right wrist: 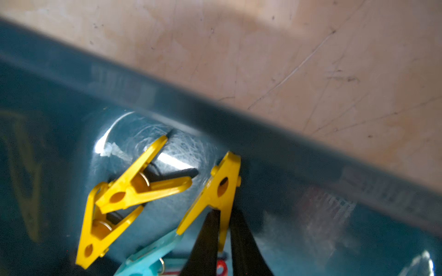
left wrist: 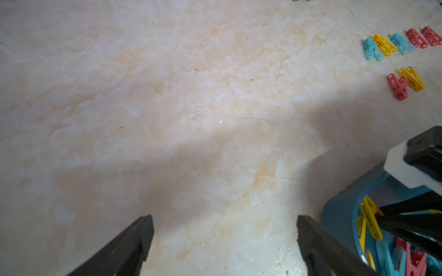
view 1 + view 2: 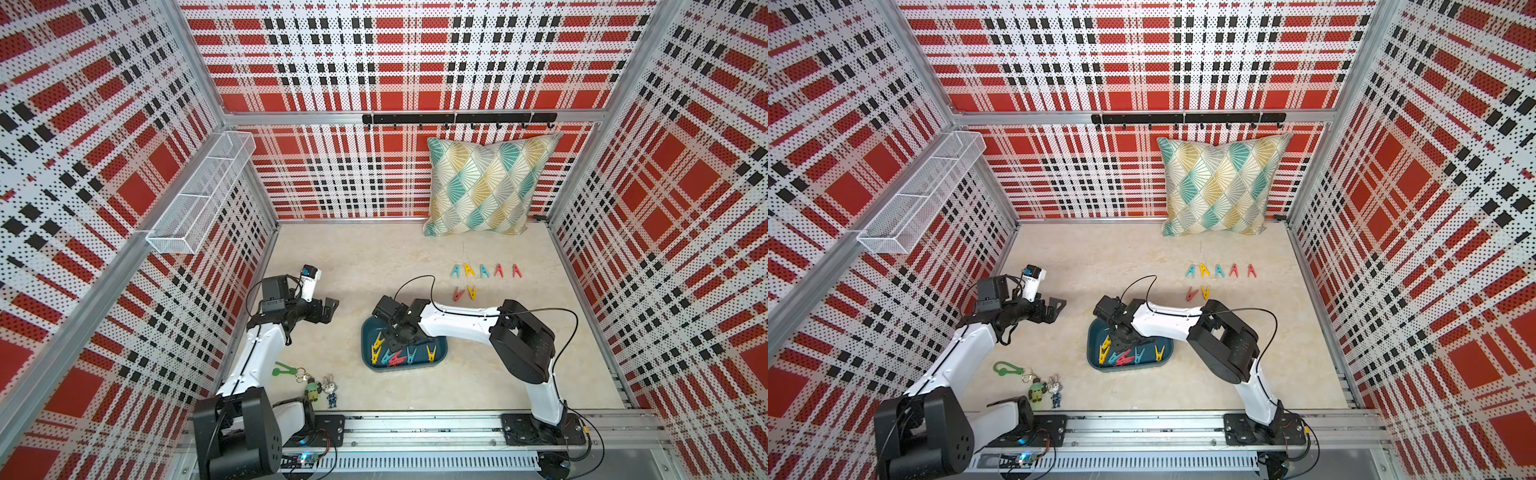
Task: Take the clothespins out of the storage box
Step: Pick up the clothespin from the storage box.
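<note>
- Inside the storage box [image 3: 441, 349], close to its wall: right gripper [image 1: 224, 211] down among the clothespins [image 3: 395, 356], fingers [image 1: 205, 239] pressed against one leg of a yellow clothespin [image 1: 221, 188], seemingly pinching it; edges blurred.
- Beside that one, lying on the box floor: two overlapping yellow pegs [image 1: 114, 203], plus teal and red ones.
- Left of the box, over bare table [image 2: 167, 95]: left gripper [image 3: 330, 309] spread wide, holding nothing.
- Beyond the box, well apart from it: row of five clothespins [image 3: 484, 271] on the table, with a red-and-yellow pair [image 3: 464, 293] just nearer.
- Near the left arm's base: green clip [image 3: 284, 369] with keychain figurines.
</note>
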`<state>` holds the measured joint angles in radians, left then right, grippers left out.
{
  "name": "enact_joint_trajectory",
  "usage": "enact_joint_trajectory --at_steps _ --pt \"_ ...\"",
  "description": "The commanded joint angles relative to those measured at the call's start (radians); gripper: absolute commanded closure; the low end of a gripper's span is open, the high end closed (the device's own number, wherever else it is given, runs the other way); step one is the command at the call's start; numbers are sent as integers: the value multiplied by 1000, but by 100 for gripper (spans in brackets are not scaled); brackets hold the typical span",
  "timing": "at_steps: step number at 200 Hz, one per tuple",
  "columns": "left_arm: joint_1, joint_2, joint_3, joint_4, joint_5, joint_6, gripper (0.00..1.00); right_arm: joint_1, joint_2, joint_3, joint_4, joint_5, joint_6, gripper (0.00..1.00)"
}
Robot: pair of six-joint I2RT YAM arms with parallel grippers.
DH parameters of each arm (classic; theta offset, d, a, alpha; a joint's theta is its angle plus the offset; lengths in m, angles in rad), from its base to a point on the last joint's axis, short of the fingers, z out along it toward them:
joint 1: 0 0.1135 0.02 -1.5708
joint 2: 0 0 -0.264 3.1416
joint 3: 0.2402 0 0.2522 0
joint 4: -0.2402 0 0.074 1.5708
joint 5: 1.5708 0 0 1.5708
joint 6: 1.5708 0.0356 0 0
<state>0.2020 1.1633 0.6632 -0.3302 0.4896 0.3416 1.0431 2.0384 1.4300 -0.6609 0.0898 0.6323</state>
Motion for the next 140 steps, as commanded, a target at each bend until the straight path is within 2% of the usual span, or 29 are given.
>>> enact_joint_trajectory --at_steps 1,68,140 --pt "-2 -9 26 0 0 7 1 -1 -4 12 -20 27 16 88" --pt "0 -8 26 0 -3 5 1 0 -107 12 -52 78 5 97" --pt "0 -2 27 0 -9 2 1 -15 -274 -15 -84 111 -36 99"
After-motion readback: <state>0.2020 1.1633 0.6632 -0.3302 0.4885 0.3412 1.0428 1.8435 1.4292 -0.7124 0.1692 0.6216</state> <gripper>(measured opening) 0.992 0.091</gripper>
